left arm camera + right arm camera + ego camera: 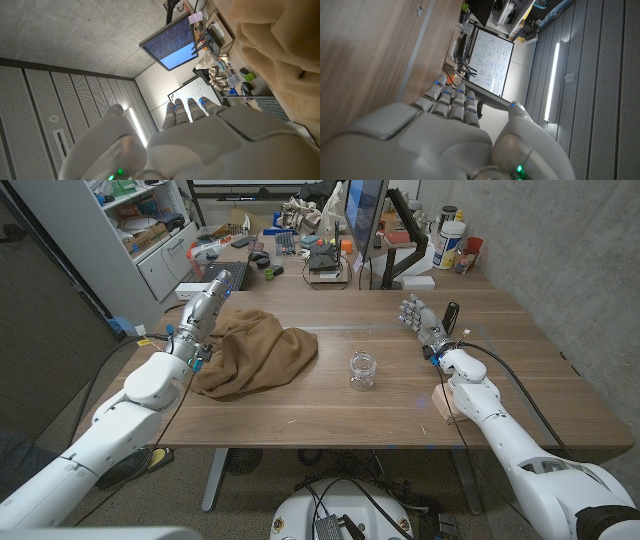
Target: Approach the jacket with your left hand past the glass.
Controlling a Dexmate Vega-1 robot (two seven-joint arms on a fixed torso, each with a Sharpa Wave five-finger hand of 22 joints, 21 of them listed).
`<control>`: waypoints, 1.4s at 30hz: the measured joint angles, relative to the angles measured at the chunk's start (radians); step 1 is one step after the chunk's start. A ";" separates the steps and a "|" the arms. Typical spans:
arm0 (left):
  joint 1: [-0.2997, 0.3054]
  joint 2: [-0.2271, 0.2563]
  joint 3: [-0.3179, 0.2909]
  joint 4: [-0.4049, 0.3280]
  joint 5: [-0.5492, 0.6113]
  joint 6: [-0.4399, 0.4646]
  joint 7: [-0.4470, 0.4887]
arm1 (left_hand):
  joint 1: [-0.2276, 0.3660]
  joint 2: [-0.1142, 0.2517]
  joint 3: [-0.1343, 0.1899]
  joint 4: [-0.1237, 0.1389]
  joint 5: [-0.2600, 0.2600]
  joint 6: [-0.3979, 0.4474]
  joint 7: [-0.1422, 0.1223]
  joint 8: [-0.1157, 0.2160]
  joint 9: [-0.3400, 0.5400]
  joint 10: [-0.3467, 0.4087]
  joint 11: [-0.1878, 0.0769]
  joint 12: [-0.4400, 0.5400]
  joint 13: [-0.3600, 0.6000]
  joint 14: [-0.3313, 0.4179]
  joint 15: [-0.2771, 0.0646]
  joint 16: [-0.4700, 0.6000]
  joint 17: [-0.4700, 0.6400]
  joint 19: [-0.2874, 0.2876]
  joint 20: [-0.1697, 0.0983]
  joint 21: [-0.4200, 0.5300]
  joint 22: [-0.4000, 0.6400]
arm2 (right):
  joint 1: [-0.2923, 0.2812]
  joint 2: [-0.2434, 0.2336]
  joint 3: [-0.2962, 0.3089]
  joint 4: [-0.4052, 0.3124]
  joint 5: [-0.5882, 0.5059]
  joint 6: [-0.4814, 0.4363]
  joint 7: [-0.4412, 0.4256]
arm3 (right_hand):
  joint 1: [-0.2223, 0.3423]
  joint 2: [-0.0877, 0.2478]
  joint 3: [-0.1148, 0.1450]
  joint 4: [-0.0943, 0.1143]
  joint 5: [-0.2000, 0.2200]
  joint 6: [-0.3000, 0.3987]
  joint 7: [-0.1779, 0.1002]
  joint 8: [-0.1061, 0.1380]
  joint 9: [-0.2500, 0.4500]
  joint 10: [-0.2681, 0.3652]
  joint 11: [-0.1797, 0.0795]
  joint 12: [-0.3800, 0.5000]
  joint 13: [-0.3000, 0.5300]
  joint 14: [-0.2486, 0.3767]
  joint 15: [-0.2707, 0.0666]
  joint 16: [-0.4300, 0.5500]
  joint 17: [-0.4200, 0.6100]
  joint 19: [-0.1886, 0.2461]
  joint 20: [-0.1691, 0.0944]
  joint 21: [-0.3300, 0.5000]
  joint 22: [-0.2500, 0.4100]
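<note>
My left hand stands over the far left corner of the jacket, fingers straight and slightly apart, holding nothing; whether they touch the cloth I cannot tell; in the left wrist view the tan fabric lies just beside the hand. The jacket is a brown crumpled heap on the left half of the wooden table; from the table's centre it sits at about 9 o'clock; the glass, a small clear jar, stands upright near the centre, at 3 o'clock from the jacket and apart from its hem.

My right hand is raised at the table's 2 o'clock, fingers spread, empty.

To do the approach well, I judge I should keep the forearm on the jacket's far-left side, lower the fingers slowly onto the fold, and avoid dragging cloth toward the glass.

Writing: a monitor shows lines of text and a whiteboard carries notes; both too small to read; no brands legible.
</note>
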State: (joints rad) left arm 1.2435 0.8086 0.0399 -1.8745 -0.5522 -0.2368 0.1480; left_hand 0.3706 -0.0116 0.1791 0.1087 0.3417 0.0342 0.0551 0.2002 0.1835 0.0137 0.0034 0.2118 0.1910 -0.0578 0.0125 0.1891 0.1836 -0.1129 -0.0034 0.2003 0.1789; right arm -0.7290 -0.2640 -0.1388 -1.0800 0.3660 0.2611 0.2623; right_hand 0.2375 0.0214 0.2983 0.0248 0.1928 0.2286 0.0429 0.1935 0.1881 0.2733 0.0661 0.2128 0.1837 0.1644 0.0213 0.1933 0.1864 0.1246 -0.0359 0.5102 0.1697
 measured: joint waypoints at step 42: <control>0.123 0.018 -0.154 -0.124 0.155 0.172 0.078 | 0.004 0.004 -0.008 0.000 0.000 0.009 -0.009 0.000 0.000 0.005 -0.005 0.000 0.000 0.004 -0.004 0.000 0.000 0.000 0.000 0.000 0.000 | 0.029 0.012 0.020 0.045 -0.004 0.051 0.032 | 0.000 0.000 -0.004 -0.004 0.000 0.011 0.000 0.000 0.000 0.013 -0.002 0.008 0.000 0.016 -0.005 0.000 0.000 0.021 0.000 -0.011 0.000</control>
State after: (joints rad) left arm 1.3660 0.8267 -0.1138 -1.9982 -0.3972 -0.0643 0.2265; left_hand 0.3745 -0.0076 0.1706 0.1090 0.3416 0.0431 0.0462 0.2002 0.1835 0.0190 -0.0020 0.2118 0.1911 -0.0542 0.0088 0.1891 0.1836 -0.1130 -0.0035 0.2003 0.1789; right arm -0.6999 -0.2517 -0.1191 -1.0355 0.3620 0.3116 0.2940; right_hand 0.2373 0.0212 0.2941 0.0207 0.1928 0.2396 0.0429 0.1935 0.1881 0.2859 0.0644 0.2206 0.1837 0.1807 0.0159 0.1933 0.1864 0.1458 -0.0357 0.4992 0.1696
